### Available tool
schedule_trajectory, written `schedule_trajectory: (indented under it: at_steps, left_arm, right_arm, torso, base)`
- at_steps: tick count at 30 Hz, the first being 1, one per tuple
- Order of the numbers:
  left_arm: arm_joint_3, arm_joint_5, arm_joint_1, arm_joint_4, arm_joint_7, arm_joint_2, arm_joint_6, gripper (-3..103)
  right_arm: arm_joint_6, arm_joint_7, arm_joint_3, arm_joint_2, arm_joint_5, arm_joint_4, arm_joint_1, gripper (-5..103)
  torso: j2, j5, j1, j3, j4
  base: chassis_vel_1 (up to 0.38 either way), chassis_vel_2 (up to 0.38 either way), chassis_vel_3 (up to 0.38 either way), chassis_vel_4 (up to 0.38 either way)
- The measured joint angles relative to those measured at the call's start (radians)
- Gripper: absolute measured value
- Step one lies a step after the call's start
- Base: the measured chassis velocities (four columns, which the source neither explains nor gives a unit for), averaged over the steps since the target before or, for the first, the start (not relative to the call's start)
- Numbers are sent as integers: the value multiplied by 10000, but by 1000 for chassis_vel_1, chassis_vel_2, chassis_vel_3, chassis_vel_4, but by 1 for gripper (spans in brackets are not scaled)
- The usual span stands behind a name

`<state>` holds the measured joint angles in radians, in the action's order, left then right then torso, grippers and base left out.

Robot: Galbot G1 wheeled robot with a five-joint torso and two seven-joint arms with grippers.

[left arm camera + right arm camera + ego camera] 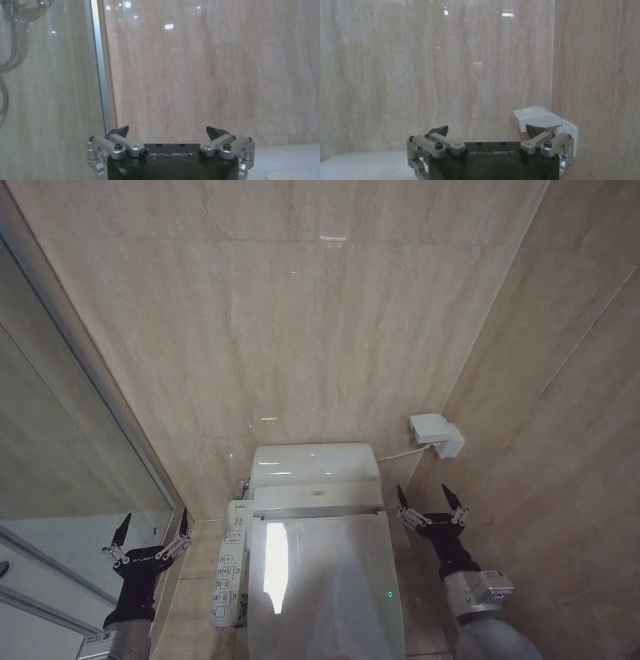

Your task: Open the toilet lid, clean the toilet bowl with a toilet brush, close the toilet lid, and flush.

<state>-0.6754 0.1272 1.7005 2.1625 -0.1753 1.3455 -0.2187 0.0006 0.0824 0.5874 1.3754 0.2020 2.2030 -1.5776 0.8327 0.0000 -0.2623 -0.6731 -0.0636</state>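
The glossy white toilet lid (325, 585) lies shut over the bowl in the lower middle of the head view, so the toilet bowl is hidden. The toilet brush is out of view. My left gripper (150, 529) stands open to the left of the toilet, beside the glass shower partition, with nothing between its fingers. My right gripper (432, 500) stands open to the right of the toilet near the wall, also holding nothing. In the wrist views, the left gripper (169, 131) and the right gripper (489, 130) face the beige tiled wall.
The white tank (314, 470) stands against the tiled wall. A control panel (230, 565) with buttons runs along the toilet's left side. A white wall outlet box (436, 434) with a cable sits at the right corner. A glass shower partition (70, 440) bounds the left.
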Motion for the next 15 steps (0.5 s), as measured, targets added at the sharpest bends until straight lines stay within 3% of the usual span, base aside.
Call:
schedule_trajectory:
  at_steps: [15]
  left_arm:
    - [0, 1, 0, -10, 0, 0, -1, 100]
  right_arm:
    - [0, 0, 0, 0, 0, 0, 0, 100]
  torso:
    - [0, 0, -2, 0, 0]
  base:
    - [1, -5, -7, 3]
